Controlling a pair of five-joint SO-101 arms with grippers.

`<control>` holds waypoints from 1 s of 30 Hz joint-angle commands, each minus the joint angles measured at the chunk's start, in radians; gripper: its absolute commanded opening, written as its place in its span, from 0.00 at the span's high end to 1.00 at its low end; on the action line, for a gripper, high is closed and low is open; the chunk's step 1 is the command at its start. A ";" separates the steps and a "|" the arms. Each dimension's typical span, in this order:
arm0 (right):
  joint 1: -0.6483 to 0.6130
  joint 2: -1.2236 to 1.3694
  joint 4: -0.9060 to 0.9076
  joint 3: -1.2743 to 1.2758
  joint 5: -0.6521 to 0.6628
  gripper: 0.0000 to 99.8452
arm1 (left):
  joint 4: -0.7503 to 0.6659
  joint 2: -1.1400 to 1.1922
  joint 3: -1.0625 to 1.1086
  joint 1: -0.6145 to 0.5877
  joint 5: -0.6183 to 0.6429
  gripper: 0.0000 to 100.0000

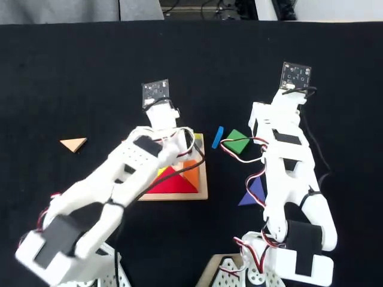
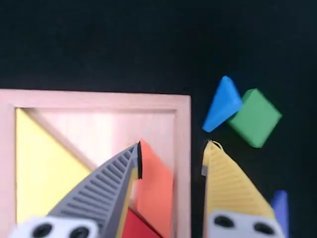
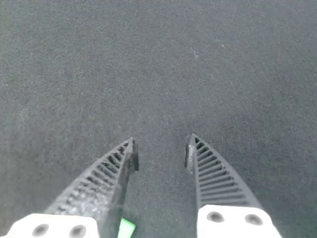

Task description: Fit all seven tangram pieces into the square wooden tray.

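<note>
Judging from the tray (image 2: 99, 99), part-filled with a yellow triangle (image 2: 44, 168) and a red one (image 2: 143, 225), seating the orange piece (image 2: 156, 183) is taken as the step in hand. The left gripper (image 2: 174, 146) is spread across the tray's wall. The orange piece is best nudged inward, flat, without the tray being shifted. The right gripper (image 3: 161, 144) is spread too, away from the tray. A green square (image 2: 255, 118) and a blue piece (image 2: 223, 104) are seen just outside the tray.

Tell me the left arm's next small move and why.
Probably keep the open left gripper over the tray and nudge the orange piece. It holds nothing, and the orange piece lies inside the tray but is still to be seated.
</note>
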 commanded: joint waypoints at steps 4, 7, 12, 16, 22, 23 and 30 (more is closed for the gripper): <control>0.006 -0.005 -0.025 -0.008 -0.003 0.83 | -0.028 0.129 -0.153 0.012 -0.009 0.79; 0.006 -0.005 -0.025 -0.008 -0.003 0.83 | -0.028 0.161 -0.174 0.012 -0.009 0.79; 0.006 -0.005 -0.025 -0.008 -0.003 0.83 | -0.028 0.198 -0.194 0.012 -0.009 0.79; 0.006 -0.005 -0.025 -0.008 -0.003 0.83 | -0.028 0.215 -0.186 0.024 -0.009 0.79; 0.006 -0.005 -0.025 -0.008 -0.003 0.83 | -0.028 0.215 -0.188 0.028 -0.009 0.79; 0.006 -0.005 -0.025 -0.008 -0.003 0.83 | -0.028 0.215 -0.188 0.030 -0.009 0.79; 0.006 -0.005 -0.025 -0.008 -0.003 0.83 | -0.032 0.216 -0.191 0.018 -0.009 0.79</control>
